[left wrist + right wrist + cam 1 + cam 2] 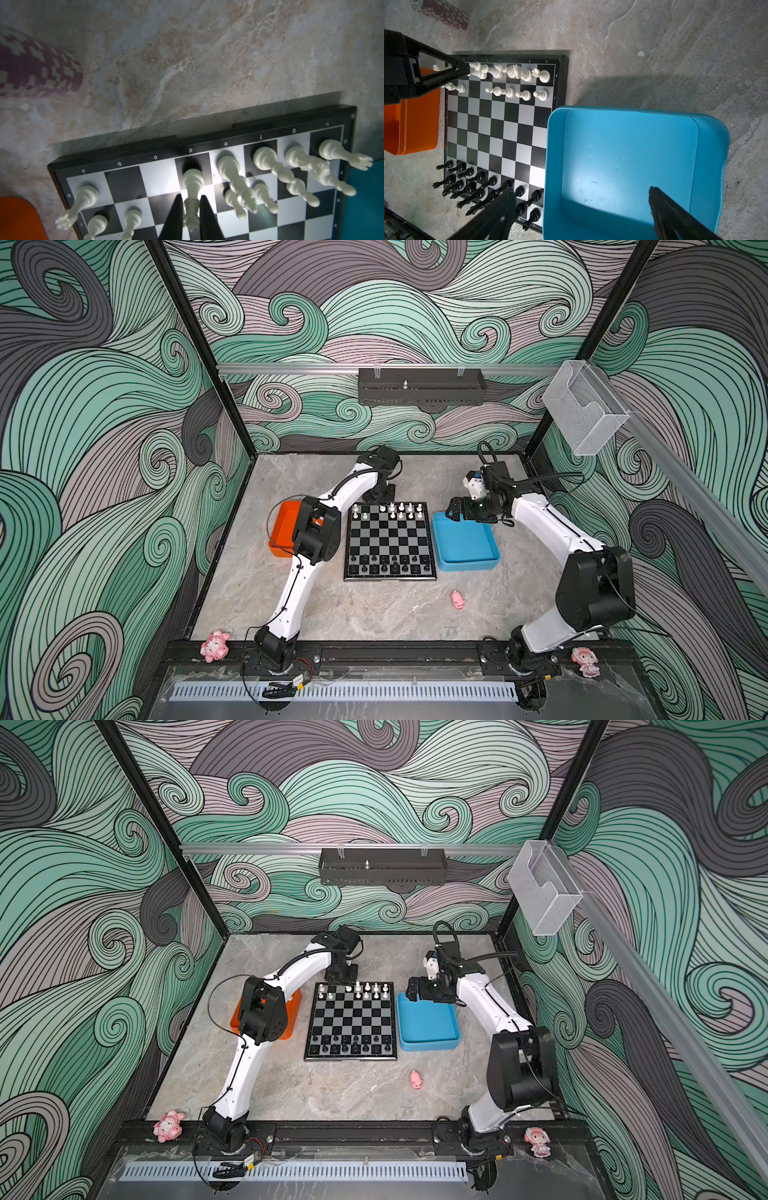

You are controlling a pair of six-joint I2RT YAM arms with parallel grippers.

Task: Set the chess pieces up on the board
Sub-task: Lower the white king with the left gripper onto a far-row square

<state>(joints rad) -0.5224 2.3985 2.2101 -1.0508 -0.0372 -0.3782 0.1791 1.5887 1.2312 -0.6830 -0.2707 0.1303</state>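
**Left pincer (190, 197) clamped on white piece (193, 180) at board (388, 539) edge**

Piece stands on a dark edge-row square under the pincer, jaws tight against its upper part. White chess pieces (401, 508) flank it on both sides across two rows. Black pieces (384, 564) fill the two rows farthest from it. Right pincer (580, 189) hangs jaws wide apart above blue tray (467, 564), just beside board. Orange tray (280, 531) lies on the board's other side.

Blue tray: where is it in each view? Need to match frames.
Top view: blue tray right of the board.
Top view: blue tray, right of the board.
Left wrist: teal sliver past the board's h-file edge.
Right wrist: large, beside that edge.
Shared landmark: the board's h-file edge.
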